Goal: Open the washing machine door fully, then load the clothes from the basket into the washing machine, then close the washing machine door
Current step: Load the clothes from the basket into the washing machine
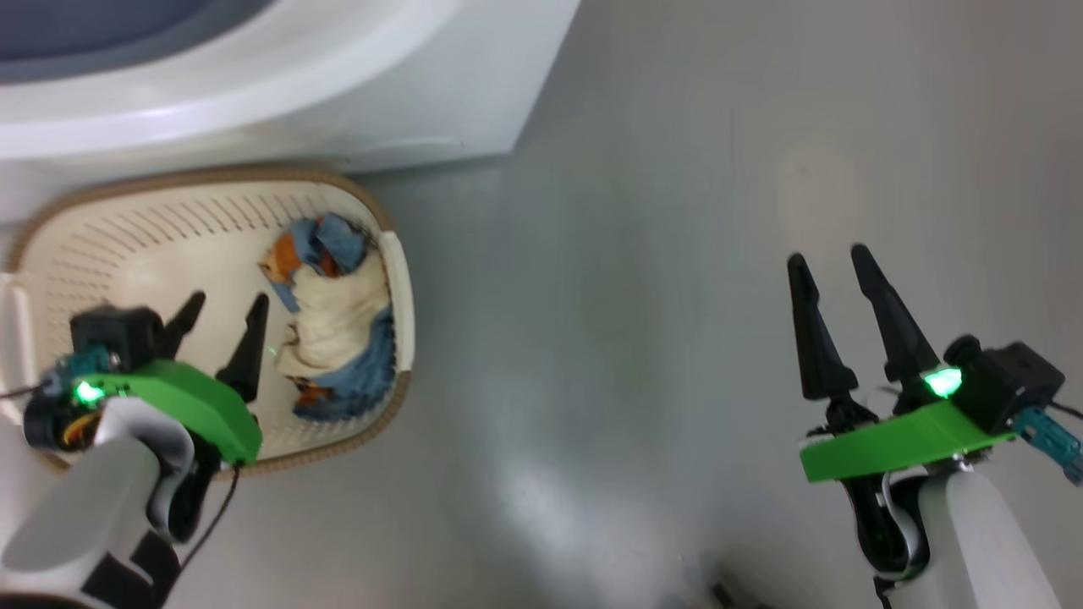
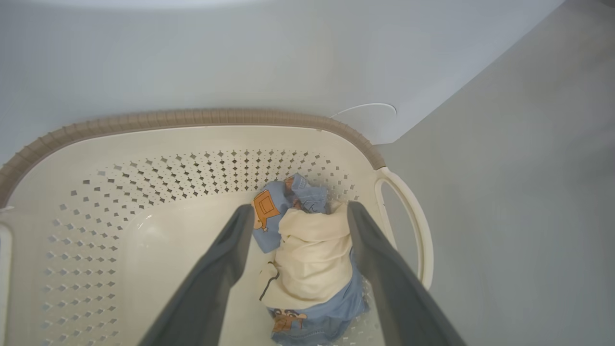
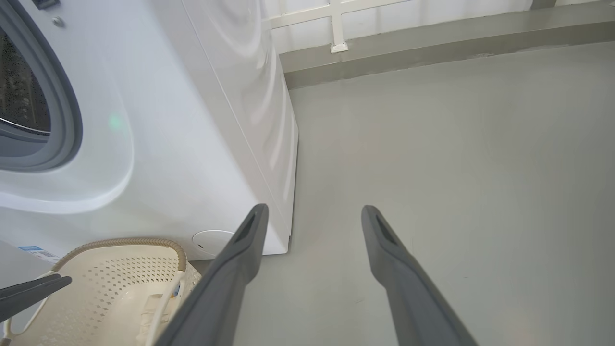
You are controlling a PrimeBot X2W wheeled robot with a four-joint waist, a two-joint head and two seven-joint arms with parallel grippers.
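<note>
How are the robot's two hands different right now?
The left gripper hangs over the basket; the right gripper hangs over the floor. In its wrist view the left gripper's fingers frame the clothes; the right gripper's fingers frame bare floor. Both are open and empty, and both have long dark fingers.

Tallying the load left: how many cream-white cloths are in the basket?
1: the cream-white cloth lies on the blue garments at the basket's handle end; more may hide underneath.
</note>
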